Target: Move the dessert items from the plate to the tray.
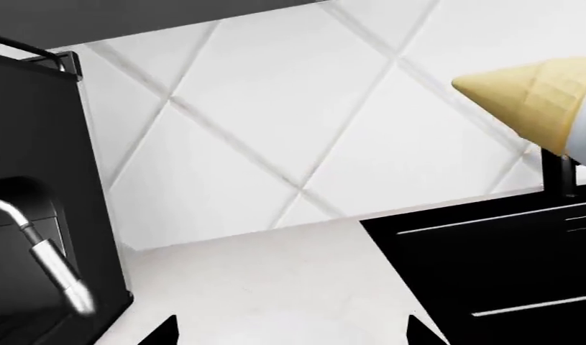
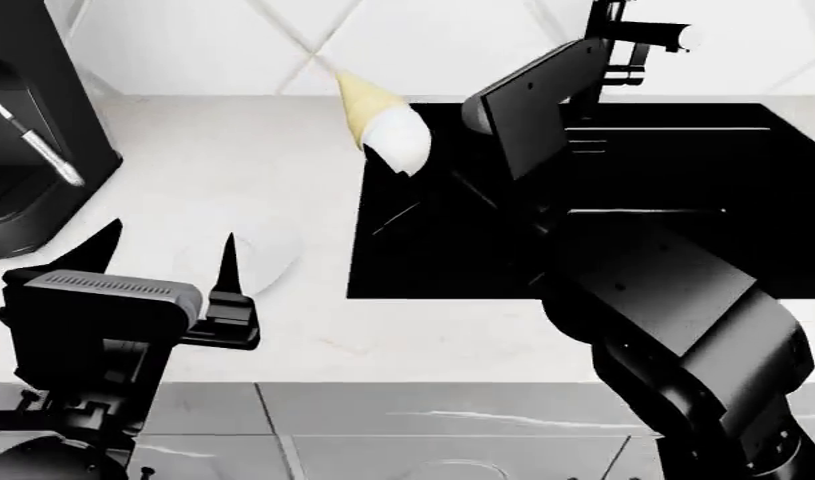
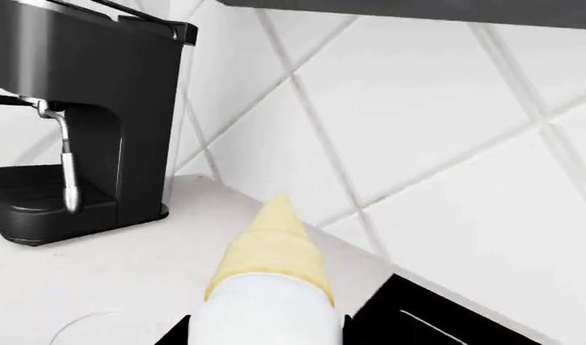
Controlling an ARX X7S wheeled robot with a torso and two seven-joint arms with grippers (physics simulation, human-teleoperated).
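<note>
One ice-cream cone (image 2: 380, 118), pale yellow with a white rounded top, hangs in the air over the left edge of the sink, tip pointing at the tiled wall. My right gripper (image 3: 266, 332) is shut on its white top (image 3: 264, 309), a fingertip on each side. The same cone (image 1: 537, 93) shows high up in the left wrist view. The round white plate (image 2: 254, 255) lies on the counter just beyond my left gripper (image 2: 167, 255). That gripper is open, with nothing between its fingers (image 1: 163, 334). The tray is out of view.
A black coffee machine (image 2: 27, 140) with a steel wand (image 1: 43, 251) stands at the counter's far left. The black sink basin (image 2: 647, 200) fills the right half, with a faucet (image 2: 634, 40) behind it. A white tiled wall (image 3: 418, 129) closes the back.
</note>
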